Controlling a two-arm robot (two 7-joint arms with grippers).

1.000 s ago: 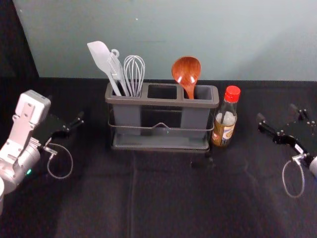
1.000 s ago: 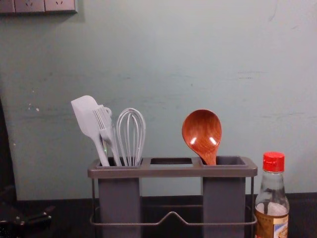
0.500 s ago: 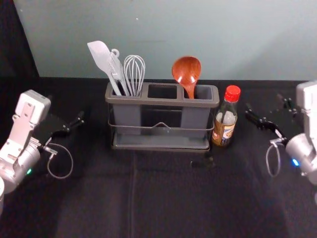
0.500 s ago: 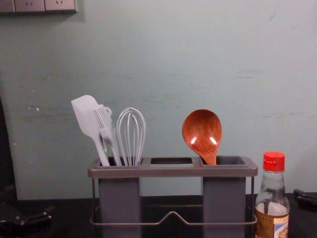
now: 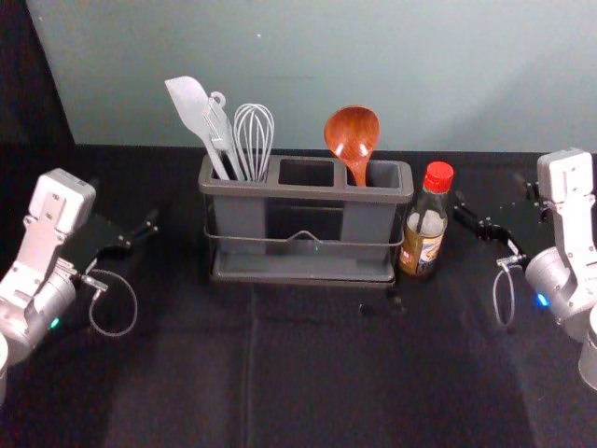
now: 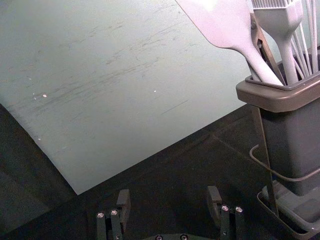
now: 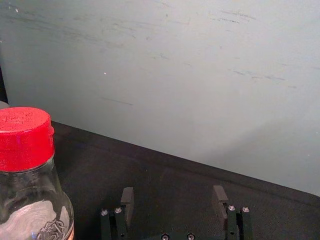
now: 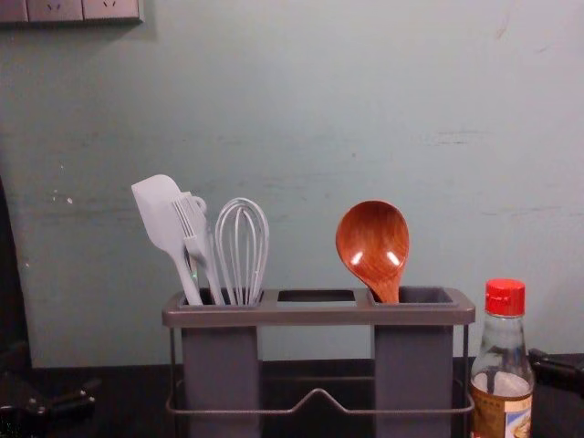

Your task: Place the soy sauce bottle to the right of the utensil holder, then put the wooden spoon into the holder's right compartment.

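The soy sauce bottle (image 5: 424,219), red-capped, stands upright close beside the right end of the utensil holder (image 5: 303,278). The wooden spoon (image 5: 352,136) leans bowl-up in the holder's right compartment. My right gripper (image 5: 491,205) is open just right of the bottle, holding nothing; in the right wrist view the gripper (image 7: 173,202) has the bottle (image 7: 25,145) off to one side of its spread fingers. My left gripper (image 5: 140,233) is parked to the left of the holder, and in the left wrist view that gripper (image 6: 169,202) is open with nothing between its fingers.
A spatula (image 5: 191,110), a brush and a whisk (image 5: 253,135) stand in the holder's left compartment. Behind the dark-covered table (image 5: 308,373) rises a pale wall (image 5: 280,56). A wall socket panel (image 8: 82,9) shows in the chest view.
My right gripper has moved leftward, toward the bottle, and has come into the chest view's right edge. The left arm, bottle, spoon and holder have stayed put.
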